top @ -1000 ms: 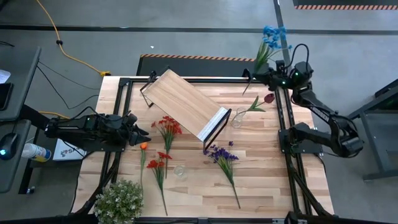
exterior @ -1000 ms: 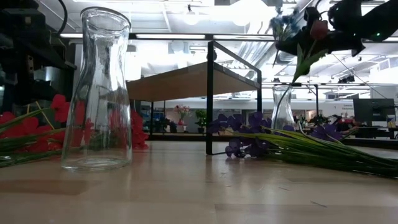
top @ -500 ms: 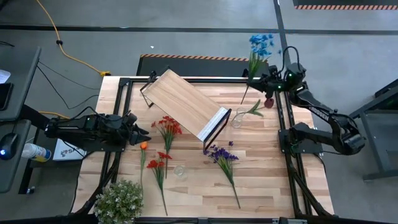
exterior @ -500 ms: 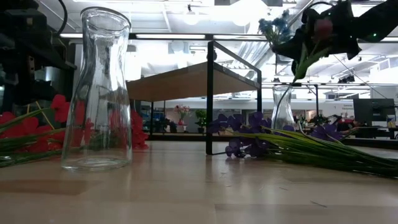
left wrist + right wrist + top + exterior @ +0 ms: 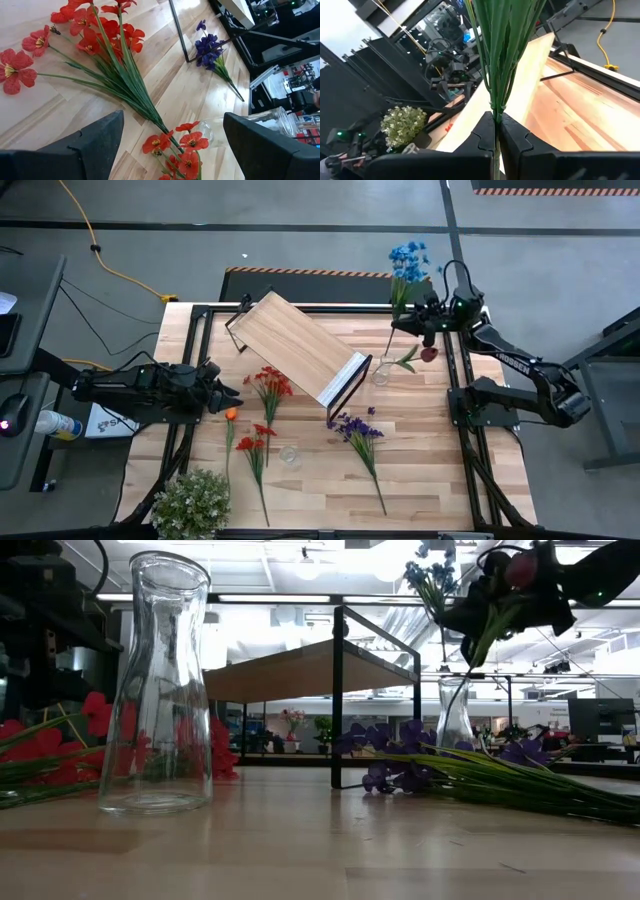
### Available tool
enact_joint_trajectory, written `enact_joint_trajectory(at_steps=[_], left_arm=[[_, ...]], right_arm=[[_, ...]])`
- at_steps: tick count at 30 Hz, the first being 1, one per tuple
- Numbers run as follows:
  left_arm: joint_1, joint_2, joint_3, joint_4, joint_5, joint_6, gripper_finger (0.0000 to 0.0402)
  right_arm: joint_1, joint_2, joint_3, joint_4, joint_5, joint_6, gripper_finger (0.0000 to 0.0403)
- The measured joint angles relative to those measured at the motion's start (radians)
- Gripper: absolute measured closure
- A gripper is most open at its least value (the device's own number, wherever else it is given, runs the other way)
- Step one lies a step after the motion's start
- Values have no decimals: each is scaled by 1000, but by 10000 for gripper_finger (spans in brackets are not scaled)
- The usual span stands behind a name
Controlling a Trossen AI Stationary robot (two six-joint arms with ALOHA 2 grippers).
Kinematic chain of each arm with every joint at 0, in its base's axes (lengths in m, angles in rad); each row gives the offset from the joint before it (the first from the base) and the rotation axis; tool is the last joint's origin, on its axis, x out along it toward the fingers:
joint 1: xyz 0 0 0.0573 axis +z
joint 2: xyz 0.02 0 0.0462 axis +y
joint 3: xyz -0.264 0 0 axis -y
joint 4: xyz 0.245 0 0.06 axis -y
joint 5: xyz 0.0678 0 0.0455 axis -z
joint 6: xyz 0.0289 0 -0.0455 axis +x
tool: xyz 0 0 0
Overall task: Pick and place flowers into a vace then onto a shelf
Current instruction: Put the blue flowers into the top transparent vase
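I judge the task barely begun. Largest first: the slatted wooden counter [image 5: 420, 440] carries the shelf [image 5: 297, 347], which I use as landmark; it sits askew toward the counter's far side with nothing on it. No vase yet holds a complete arrangement: the far vase [image 5: 381, 370], just beside the shelf's right end bracket, shows at most a stem, and the near vase [image 5: 157, 690], standing on the operator's side of the shelf, is empty. The right gripper [image 5: 421, 323], raised beyond the shelf's right end and near the far vase, has its fingers clenched on the green stems of the blue flowers [image 5: 407, 259], with a dark red bloom [image 5: 429, 354] hanging just below. The left gripper [image 5: 222, 393], left of the shelf, waits with fingers spread wide, holding nothing. Remaining on the counter: red flowers [image 5: 270, 385] near the shelf's front edge, an orange sprig [image 5: 231, 415], more red sprigs [image 5: 257, 442] and purple flowers [image 5: 354, 429]. The room beyond is grey floor, with a yellow cable [image 5: 110, 268] running behind.
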Motion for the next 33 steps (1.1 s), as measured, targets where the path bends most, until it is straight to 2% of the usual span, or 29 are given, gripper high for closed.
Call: enact_joint_trajectory(at_steps=[19,27,33], left_arm=[[0,0,0,0,-2,0,25],[0,0,0,0,-2,0,25],[0,0,0,0,-2,0,25]], right_arm=[[80,0,0,-123,147,-165,403],[110,-9,0,-251,227,-265,403],[124,-28,0,-257,259,-285,402]])
